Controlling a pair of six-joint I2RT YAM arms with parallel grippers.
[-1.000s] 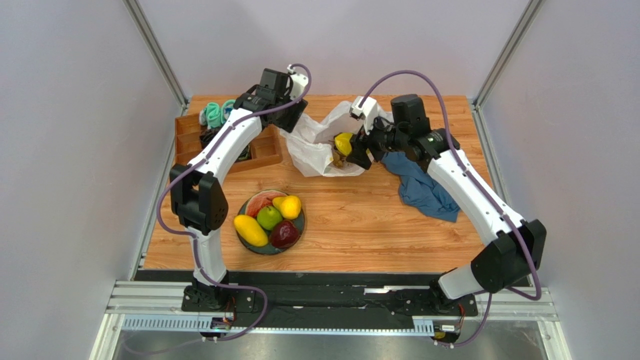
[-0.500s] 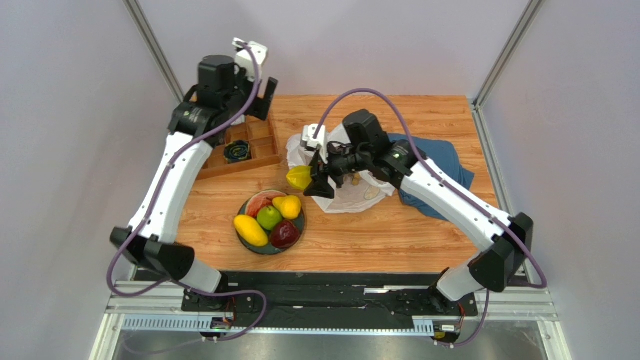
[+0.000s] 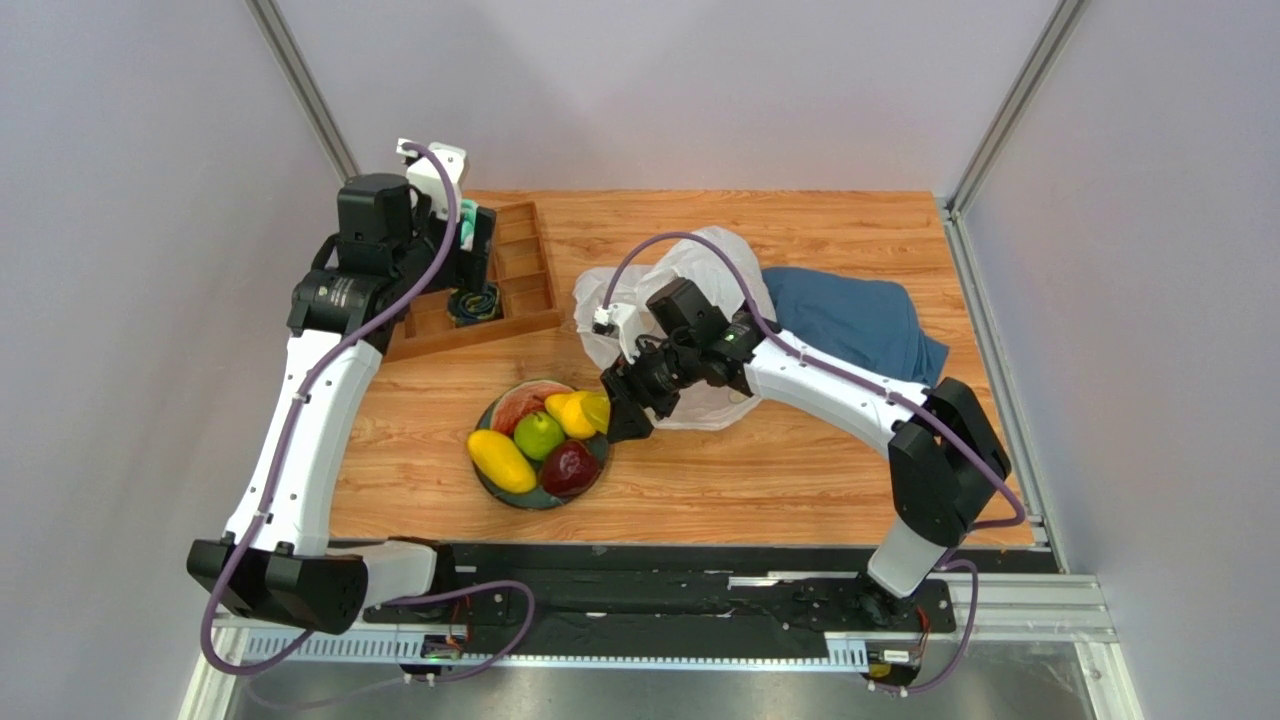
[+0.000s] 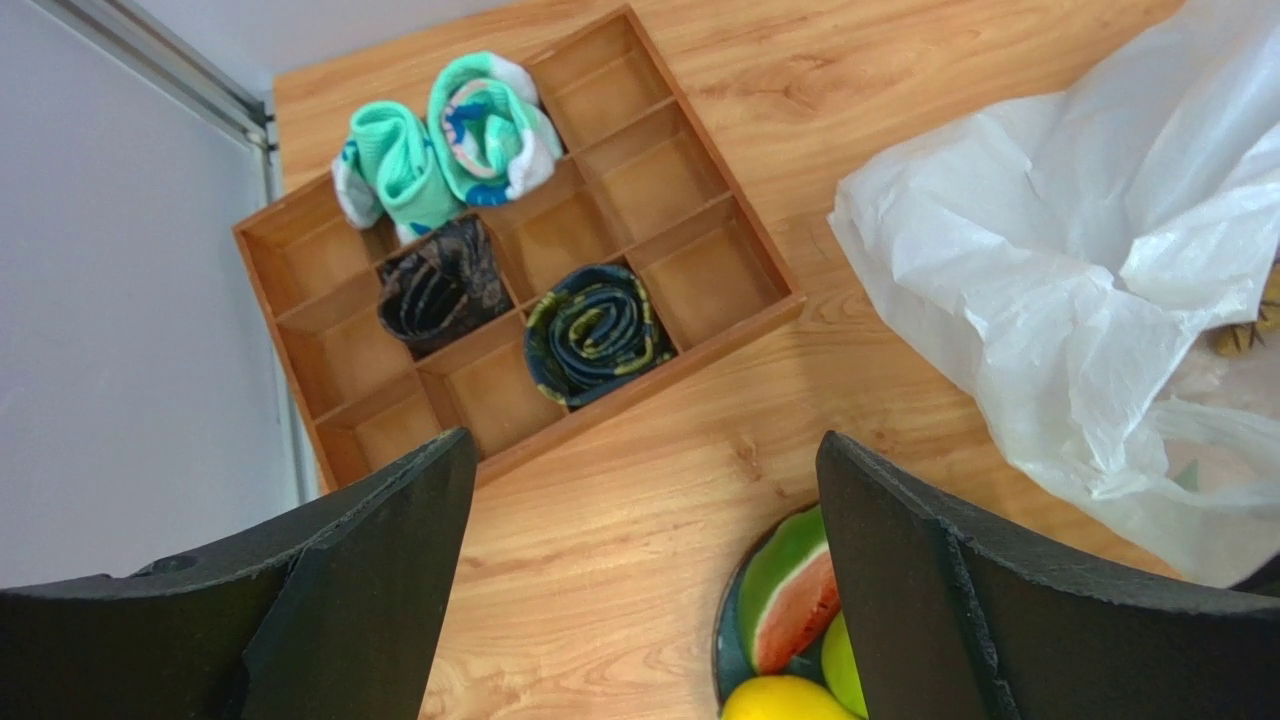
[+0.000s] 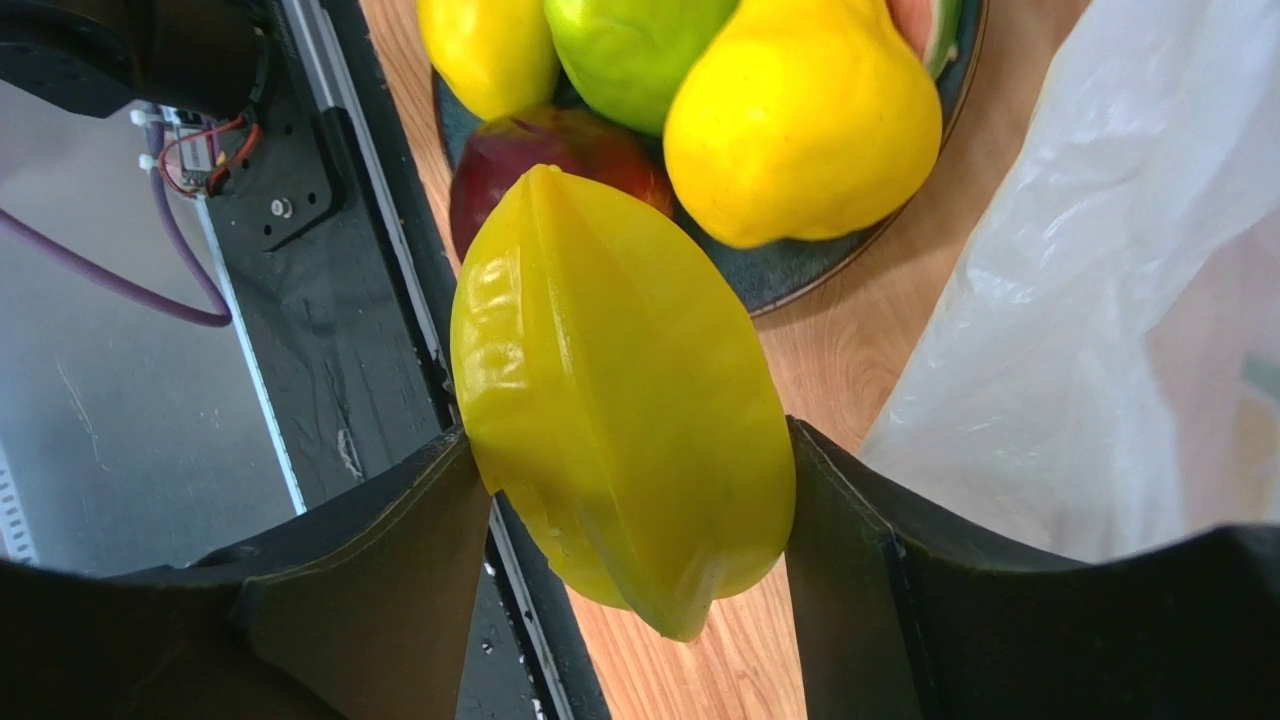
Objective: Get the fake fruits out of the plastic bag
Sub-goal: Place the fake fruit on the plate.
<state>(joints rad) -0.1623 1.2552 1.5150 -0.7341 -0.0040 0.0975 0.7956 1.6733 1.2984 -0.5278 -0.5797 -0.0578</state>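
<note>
From above, the right fingers (image 3: pixel 618 416) pinch a yellow ridged fruit (image 3: pixel 597 408) over the right rim of the plate (image 3: pixel 529 503), which carries five fruits (image 3: pixel 538 435). The plastic bag (image 3: pixel 706 293) lies just far and right.

Left wrist: left fingers (image 4: pixel 646 495) spread, empty, above a wooden tray (image 4: pixel 781 308) of rolled socks (image 4: pixel 586 338).

Right wrist: the fruit's long axis points toward the plate, so release looks due.

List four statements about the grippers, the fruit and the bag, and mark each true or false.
1. The right gripper is shut on a yellow ridged plastic fruit. True.
2. The left gripper is shut on a rolled sock. False: it is open and empty above the wooden divided tray.
3. The dark round plate holds no fruit. False: several lie on it, including a green apple.
4. The white crinkly plastic bag lies between the wooden divided tray and the dark blue cloth. True.
</note>
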